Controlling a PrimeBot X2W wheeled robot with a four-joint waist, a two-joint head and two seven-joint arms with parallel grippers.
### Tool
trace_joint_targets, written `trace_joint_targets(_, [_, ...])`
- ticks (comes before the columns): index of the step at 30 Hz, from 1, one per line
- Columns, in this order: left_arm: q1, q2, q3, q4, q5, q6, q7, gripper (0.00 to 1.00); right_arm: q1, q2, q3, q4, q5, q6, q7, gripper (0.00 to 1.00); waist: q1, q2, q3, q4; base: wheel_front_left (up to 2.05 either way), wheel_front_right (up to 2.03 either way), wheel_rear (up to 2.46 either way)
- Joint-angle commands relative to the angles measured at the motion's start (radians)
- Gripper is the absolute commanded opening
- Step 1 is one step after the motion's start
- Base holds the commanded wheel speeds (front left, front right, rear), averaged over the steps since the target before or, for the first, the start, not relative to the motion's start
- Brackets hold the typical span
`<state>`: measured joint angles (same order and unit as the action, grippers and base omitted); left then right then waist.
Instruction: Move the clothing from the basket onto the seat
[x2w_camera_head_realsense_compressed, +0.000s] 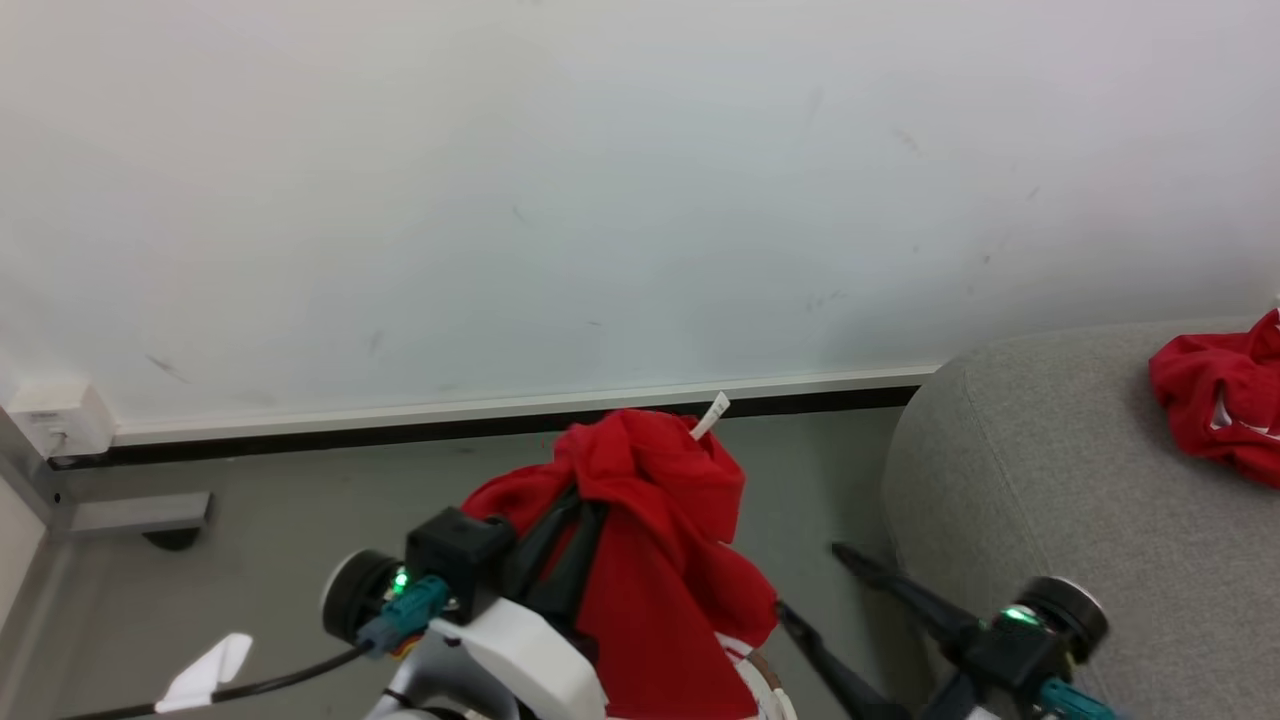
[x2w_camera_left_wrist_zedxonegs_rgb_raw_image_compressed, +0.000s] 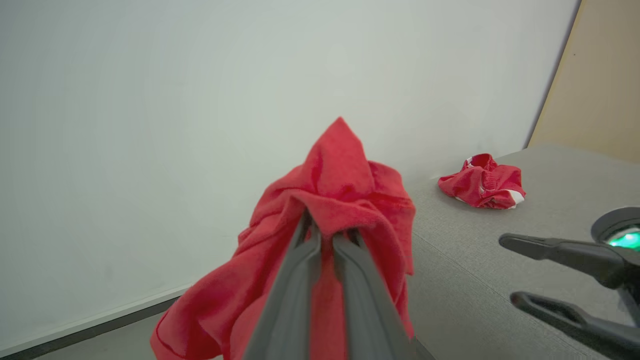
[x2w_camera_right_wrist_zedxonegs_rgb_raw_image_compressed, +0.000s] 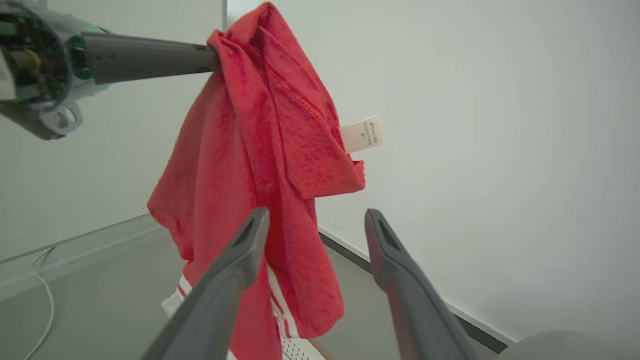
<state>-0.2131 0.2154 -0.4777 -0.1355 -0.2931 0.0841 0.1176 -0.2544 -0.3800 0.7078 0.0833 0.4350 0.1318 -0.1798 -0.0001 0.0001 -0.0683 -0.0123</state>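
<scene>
Left claw (x2w_camera_left_wrist_zedxonegs_rgb_raw_image_compressed: 322, 235) clamped on red garment (x2w_camera_left_wrist_zedxonegs_rgb_raw_image_compressed: 340, 200) | right claw (x2w_camera_right_wrist_zedxonegs_rgb_raw_image_compressed: 315, 225) wide open, empty

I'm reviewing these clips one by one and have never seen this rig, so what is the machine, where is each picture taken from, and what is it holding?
It is a wheeled robot with two arms, each ending in a two-fingered end effector. One picture looks down from its head; the other two come from cameras on the left and right wrists, looking along the fingers. The left end effector is shut on a red garment, which hangs in the air near a white wall. The right end effector is open and holds nothing. To the robot's right is a grey seat, with another red garment lying crumpled on it. A bit of the basket shows under the hanging garment.
</scene>
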Motion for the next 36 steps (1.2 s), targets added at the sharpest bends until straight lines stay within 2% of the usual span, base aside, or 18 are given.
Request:
trace_joint_targets(1, [0.005,-0.005,-0.008,-0.003,-0.006,-0.004,0.002,0.00,-0.053,-0.015,0.055,0.011,0.019,-0.002,0.009,1.00,0.0001,-0.0001,0.002,0.001,0.00,0.00,0.00])
trace_joint_targets(4, [-0.014,-0.020,-0.034,0.002,-0.003,-0.017,0.002,0.00,-0.158,-0.016,0.173,0.058,0.057,-0.002,0.014,1.00,0.0001,-0.0001,0.005,0.006,0.00,0.00,0.00])
trace_joint_targets(8, [-0.038,-0.038,-0.067,0.010,0.002,-0.032,0.010,0.00,-0.274,0.015,0.301,0.155,0.109,-0.002,-0.001,1.00,0.0001,-0.0001,0.009,0.015,0.00,0.00,0.00])
trace_joint_targets(16, [-0.068,-0.064,-0.107,0.028,-0.008,-0.058,0.016,0.00,-0.397,0.111,0.435,0.361,0.190,-0.002,-0.046,1.00,0.0001,-0.0001,0.011,0.034,0.00,0.00,0.00])
trace_joint_targets(17, [-0.071,-0.066,-0.109,0.032,-0.010,-0.058,0.016,0.00,-0.400,0.123,0.453,0.385,0.221,-0.002,-0.045,0.06,0.0001,-0.0001,0.010,0.038,0.00,0.00,0.00])
trace_joint_targets(18, [-0.073,-0.067,-0.111,0.036,-0.011,-0.059,0.016,0.00,-0.405,0.130,0.470,0.404,0.251,-0.002,-0.040,0.00,0.0001,-0.0001,0.009,0.045,0.00,0.00,0.00])
trace_joint_targets(22, [-0.077,-0.059,-0.105,0.051,-0.008,-0.050,0.015,0.00,-0.430,0.129,0.511,0.442,0.344,-0.002,-0.058,0.00,0.0001,-0.0001,0.010,0.057,0.00,0.00,0.00])
trace_joint_targets(26, [-0.065,-0.050,-0.095,0.067,-0.006,-0.037,0.006,0.00,-0.449,0.107,0.508,0.447,0.409,-0.002,-0.078,0.00,0.0001,-0.0001,0.014,0.055,0.00,0.00,0.00])
trace_joint_targets(27, [-0.059,-0.052,-0.090,0.073,-0.013,-0.032,0.001,0.11,-0.457,0.100,0.495,0.444,0.422,-0.002,-0.081,0.00,0.0001,-0.0001,0.016,0.052,0.00,0.00,0.00])
trace_joint_targets(28, [-0.057,-0.048,-0.088,0.080,-0.010,-0.033,-0.004,0.33,-0.461,0.095,0.484,0.438,0.433,-0.002,-0.081,0.00,0.0001,-0.0001,0.018,0.048,0.00,0.00,0.00])
trace_joint_targets(29, [-0.051,-0.045,-0.087,0.087,-0.013,-0.033,-0.007,0.49,-0.467,0.086,0.473,0.433,0.441,-0.002,-0.084,0.00,0.0001,-0.0001,0.020,0.043,0.00,0.00,0.00])
trace_joint_targets(31, [-0.046,-0.047,-0.085,0.098,-0.020,-0.036,-0.017,1.00,-0.479,0.064,0.434,0.421,0.448,-0.002,-0.086,0.00,0.0001,-0.0001,0.025,0.035,0.00,0.00,0.00])
trace_joint_targets(36, [-0.042,-0.055,-0.095,0.134,-0.025,-0.049,-0.060,1.00,-0.470,-0.001,0.309,0.383,0.431,-0.002,-0.086,0.00,0.0001,-0.0001,0.037,0.008,0.00,0.00,0.00])
